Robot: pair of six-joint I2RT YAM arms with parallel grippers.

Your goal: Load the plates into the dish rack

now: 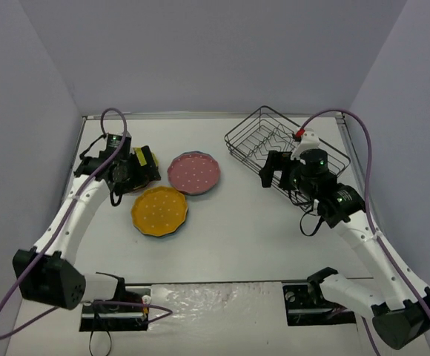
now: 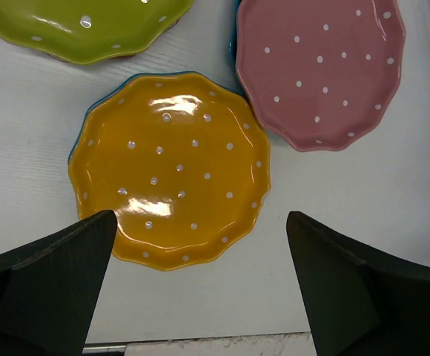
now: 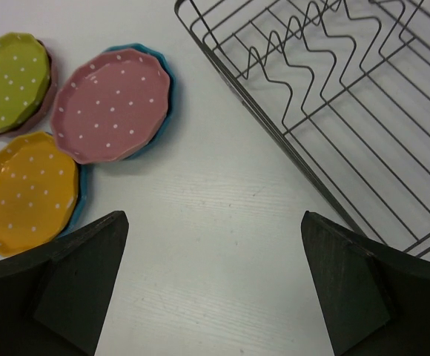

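Pick-up step: left pincer (image 2: 202, 219), jaws apart, hovers over orange polka-dot scalloped plate (image 2: 170, 167) just ahead, next probably descend and clamp rim; right pincer (image 3: 215, 216) likewise apart, black wire dish rack (image 3: 274, 132) ahead-right

I see lime green plate (image 2: 89, 30) cut by top edge; teal plate (image 2: 76, 144) under orange plate (image 2: 170, 170), rim only; dish rack (image 3: 326, 96) runs off frame; possibly reddish plate (image 3: 46, 111) under green.

Polka-dot plates (image 3: 111, 104) flat, black wire rack (image 3: 326, 96) nearby
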